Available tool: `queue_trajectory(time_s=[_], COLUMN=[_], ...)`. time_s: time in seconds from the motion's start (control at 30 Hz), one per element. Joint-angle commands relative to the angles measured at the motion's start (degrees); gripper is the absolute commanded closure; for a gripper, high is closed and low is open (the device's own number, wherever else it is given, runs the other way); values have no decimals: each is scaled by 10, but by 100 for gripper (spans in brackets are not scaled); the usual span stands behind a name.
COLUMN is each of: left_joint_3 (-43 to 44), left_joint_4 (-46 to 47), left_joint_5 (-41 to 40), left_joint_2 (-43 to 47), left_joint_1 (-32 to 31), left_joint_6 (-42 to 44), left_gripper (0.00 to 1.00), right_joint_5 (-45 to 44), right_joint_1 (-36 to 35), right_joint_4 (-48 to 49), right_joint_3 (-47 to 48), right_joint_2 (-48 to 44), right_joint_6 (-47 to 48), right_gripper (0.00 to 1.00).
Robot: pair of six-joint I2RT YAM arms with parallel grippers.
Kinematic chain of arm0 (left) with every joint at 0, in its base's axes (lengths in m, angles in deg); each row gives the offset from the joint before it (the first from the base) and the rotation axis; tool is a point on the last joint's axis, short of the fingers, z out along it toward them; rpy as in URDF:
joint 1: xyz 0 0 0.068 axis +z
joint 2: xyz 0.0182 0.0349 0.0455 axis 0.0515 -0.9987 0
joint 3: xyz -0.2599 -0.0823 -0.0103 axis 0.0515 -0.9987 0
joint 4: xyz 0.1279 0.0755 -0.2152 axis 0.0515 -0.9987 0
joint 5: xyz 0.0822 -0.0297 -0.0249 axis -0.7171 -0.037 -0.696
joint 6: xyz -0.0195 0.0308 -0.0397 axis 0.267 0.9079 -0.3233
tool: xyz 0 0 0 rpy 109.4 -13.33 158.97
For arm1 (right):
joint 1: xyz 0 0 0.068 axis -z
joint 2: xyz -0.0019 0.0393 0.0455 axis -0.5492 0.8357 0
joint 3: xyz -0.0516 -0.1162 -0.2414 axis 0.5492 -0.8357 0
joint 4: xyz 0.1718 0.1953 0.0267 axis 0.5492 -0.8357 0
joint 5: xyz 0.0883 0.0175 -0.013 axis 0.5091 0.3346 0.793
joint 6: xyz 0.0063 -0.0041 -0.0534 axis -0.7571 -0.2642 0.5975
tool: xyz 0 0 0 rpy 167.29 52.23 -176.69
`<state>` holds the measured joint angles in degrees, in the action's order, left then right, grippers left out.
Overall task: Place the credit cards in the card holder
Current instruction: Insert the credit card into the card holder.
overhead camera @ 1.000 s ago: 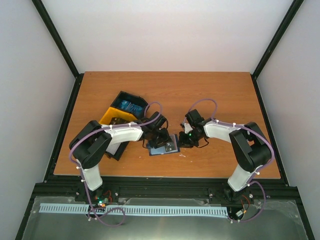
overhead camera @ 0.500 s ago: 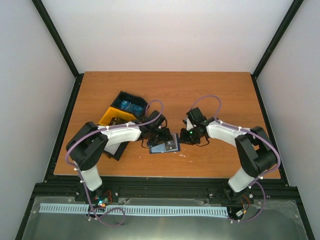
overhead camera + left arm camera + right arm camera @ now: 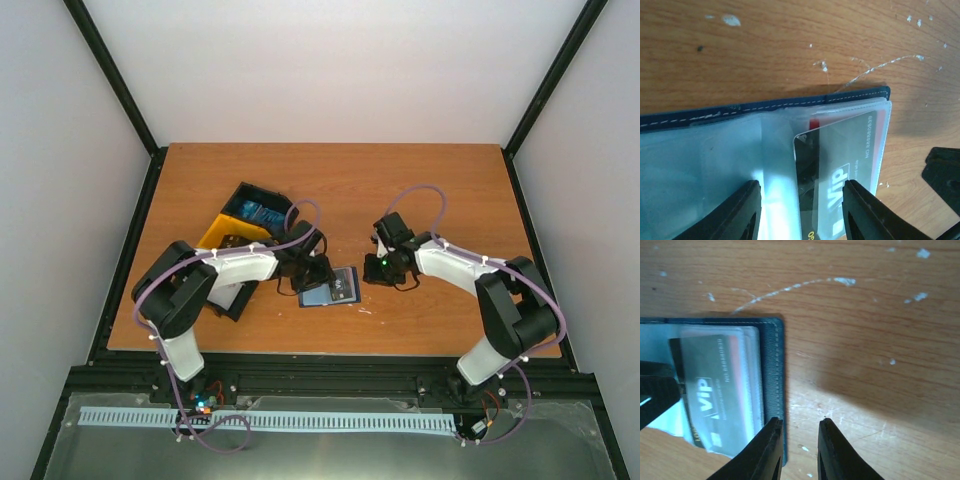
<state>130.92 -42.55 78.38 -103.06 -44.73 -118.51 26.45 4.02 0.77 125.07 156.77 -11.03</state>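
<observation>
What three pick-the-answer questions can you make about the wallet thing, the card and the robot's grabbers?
1. Where is the holder?
A. On the table, between the left gripper and the right gripper
B. In the bin
C. Lifted up in the air

2. What colour is the VIP card?
A. Yellow
B. Green
C. Dark grey

3. How is the holder?
A. Folded shut
B. Lying open
C. Standing on its edge

Answers:
1 A: the top view shows it flat on the wood between the tips of the two arms.
2 C: both wrist views show a dark grey card marked VIP tucked in the holder.
3 B: its pale inside faces up.
</observation>
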Motion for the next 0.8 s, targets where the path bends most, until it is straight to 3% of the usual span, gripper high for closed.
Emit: queue_trajectory(time_s=[0.0, 0.27, 0.77], left_joint_3=[31, 52, 64], left_joint_4=[10, 3, 47], left_joint_5=[12, 15, 86], left_joint_2=[-18, -30, -56], left_joint_1=[0, 0, 1], left_joint_6=[18, 41, 88], left_gripper=[55, 69, 66], right_joint_5=[-28, -28, -57], right_joint_1=[-5, -26, -45], right_joint_4=[-16, -19, -33], right_joint_3=[15, 27, 42], right_joint_2=[20, 56, 105], right_joint_6=[10, 13, 13], right_gripper=[79, 80, 81])
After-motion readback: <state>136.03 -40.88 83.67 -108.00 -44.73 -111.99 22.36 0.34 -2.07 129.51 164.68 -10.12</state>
